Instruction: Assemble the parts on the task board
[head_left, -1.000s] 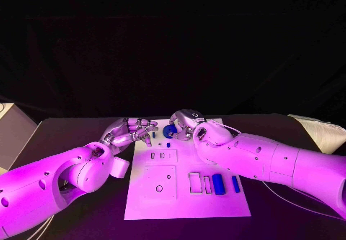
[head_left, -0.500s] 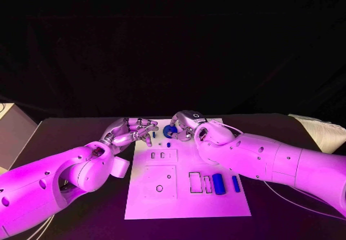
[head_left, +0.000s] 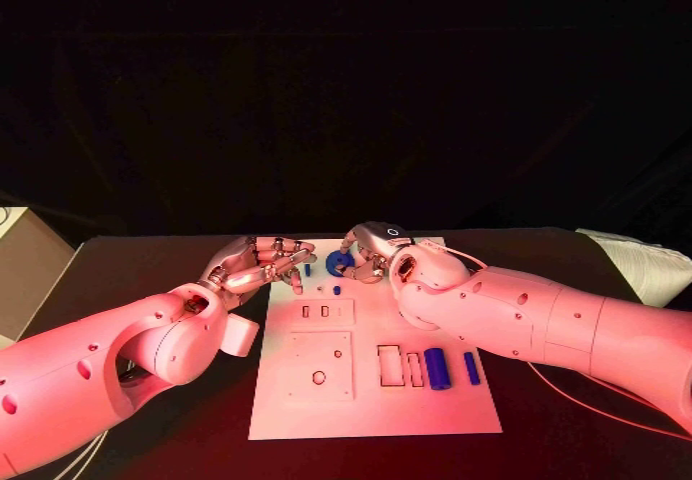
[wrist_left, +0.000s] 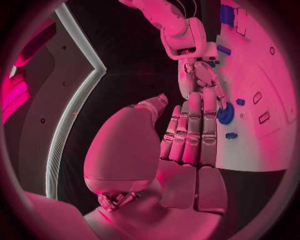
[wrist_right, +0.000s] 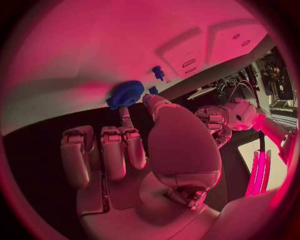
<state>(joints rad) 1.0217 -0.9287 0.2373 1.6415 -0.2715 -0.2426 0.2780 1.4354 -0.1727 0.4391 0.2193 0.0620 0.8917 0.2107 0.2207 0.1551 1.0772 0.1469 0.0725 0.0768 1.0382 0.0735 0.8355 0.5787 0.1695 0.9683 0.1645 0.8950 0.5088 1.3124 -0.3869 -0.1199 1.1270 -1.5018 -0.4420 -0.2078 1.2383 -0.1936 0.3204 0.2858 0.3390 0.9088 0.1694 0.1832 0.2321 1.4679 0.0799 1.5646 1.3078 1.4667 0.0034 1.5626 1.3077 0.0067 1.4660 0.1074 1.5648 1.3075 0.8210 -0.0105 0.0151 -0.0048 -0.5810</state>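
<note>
Your right hand pinches the blue gear at the top edge of the task board, mid-frame. Your left hand, fingers curled in and empty, hovers just left.

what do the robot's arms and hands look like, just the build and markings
Both arms are thick, smooth, rounded white shells dotted with small dark round holes. The left hand and right hand are silver metal with segmented, jointed fingers. The right wrist carries a small white ring mark, and a thin cable trails beneath the right arm.
</note>
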